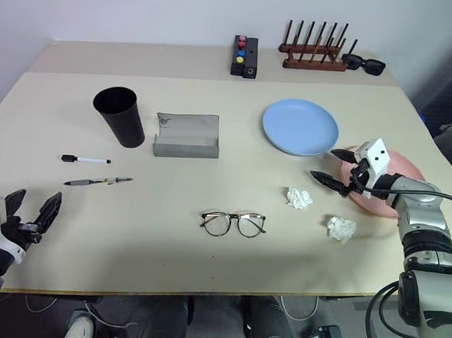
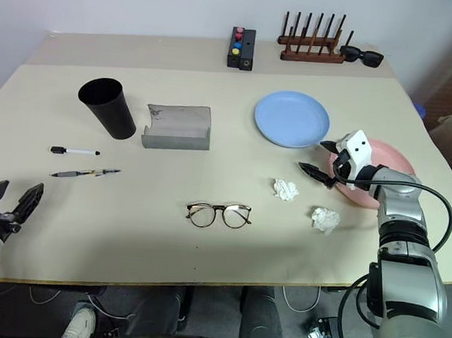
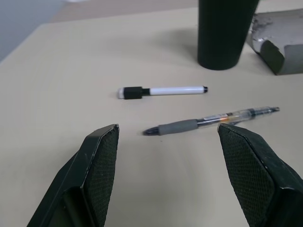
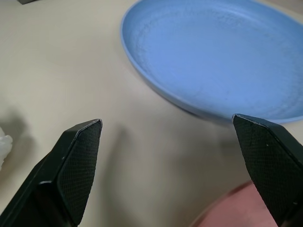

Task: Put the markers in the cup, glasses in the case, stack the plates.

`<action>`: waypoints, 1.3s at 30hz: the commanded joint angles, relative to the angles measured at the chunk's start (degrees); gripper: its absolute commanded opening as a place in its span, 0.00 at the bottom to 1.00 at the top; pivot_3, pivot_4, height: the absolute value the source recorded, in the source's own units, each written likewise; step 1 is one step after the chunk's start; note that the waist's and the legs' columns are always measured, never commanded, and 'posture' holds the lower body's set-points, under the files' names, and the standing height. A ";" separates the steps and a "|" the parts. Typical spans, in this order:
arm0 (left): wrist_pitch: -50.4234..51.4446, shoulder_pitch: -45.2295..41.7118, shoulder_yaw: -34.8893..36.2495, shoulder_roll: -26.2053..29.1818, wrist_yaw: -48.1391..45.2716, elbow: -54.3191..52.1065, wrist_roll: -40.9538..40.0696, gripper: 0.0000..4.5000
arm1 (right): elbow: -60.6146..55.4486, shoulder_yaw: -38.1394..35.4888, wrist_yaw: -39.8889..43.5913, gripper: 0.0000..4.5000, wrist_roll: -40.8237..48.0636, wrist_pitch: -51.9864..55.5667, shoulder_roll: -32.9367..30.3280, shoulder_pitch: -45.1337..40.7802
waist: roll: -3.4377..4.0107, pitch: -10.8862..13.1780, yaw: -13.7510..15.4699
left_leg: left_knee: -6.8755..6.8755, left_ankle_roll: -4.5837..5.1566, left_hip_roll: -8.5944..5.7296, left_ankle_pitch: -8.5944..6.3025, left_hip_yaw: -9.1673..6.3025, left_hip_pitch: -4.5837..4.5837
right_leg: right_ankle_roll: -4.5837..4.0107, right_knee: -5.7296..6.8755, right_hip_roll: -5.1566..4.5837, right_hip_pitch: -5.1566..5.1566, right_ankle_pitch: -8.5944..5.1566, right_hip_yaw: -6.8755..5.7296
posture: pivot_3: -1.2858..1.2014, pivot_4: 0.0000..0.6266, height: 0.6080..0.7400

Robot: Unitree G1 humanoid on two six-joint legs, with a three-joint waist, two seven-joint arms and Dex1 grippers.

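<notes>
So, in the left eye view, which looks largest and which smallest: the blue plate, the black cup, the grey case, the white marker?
1. blue plate
2. grey case
3. black cup, close to the case in area, so this pair is unsure
4. white marker, clearly smallest

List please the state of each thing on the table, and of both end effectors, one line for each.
cup: upright, empty
case: open, empty
glasses: unfolded, on the table
white marker: capped, lying flat
grey marker: lying flat
blue plate: unstacked
pink plate: unstacked
left end effector: open, empty
right end effector: open, empty
</notes>
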 commanded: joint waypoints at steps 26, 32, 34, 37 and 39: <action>7.40 -7.71 -8.94 13.72 -7.91 5.06 2.65 0.99 | -27.81 0.94 -2.80 1.00 2.86 10.97 6.84 4.74 | 0.02 -0.01 0.01 | -0.01 0.00 0.00 0.00 -0.03 0.05 | 0.00 0.13 0.02 0.01 0.01 0.00 | 0.52 0.24 0.99; 8.78 -18.89 -18.57 25.09 -18.05 14.04 6.23 0.99 | -47.92 3.98 -6.76 1.00 5.03 22.40 10.14 9.18 | 0.05 0.01 0.19 | -0.04 0.00 0.00 0.00 -0.04 0.04 | 0.00 0.17 0.03 -0.07 0.00 -0.01 | 0.52 0.24 0.99; 8.74 -22.89 -21.54 27.38 -21.30 17.26 7.13 0.99 | -52.10 4.62 -7.95 1.00 5.52 24.78 10.74 10.49 | 0.05 0.01 0.13 | -0.03 0.00 0.00 0.01 -0.04 0.02 | 0.00 0.18 0.02 -0.07 0.00 -0.01 | 0.52 0.24 0.99; 8.67 -28.88 -27.71 29.59 -26.03 22.74 9.80 0.99 | -56.98 5.65 -9.87 1.00 6.62 27.87 12.28 12.64 | 0.04 0.00 0.09 | -0.08 0.00 0.00 0.00 -0.03 0.01 | 0.01 0.13 0.02 -0.08 0.01 -0.01 | 0.52 0.24 0.99; 9.17 -32.97 -31.14 29.51 -28.67 26.07 10.61 0.99 | -59.45 6.52 -10.53 1.00 7.27 29.21 13.17 13.83 | 0.04 0.00 0.04 | -0.13 0.00 0.00 0.01 -0.04 0.03 | 0.02 0.15 0.03 -0.09 0.01 -0.01 | 0.52 0.24 0.99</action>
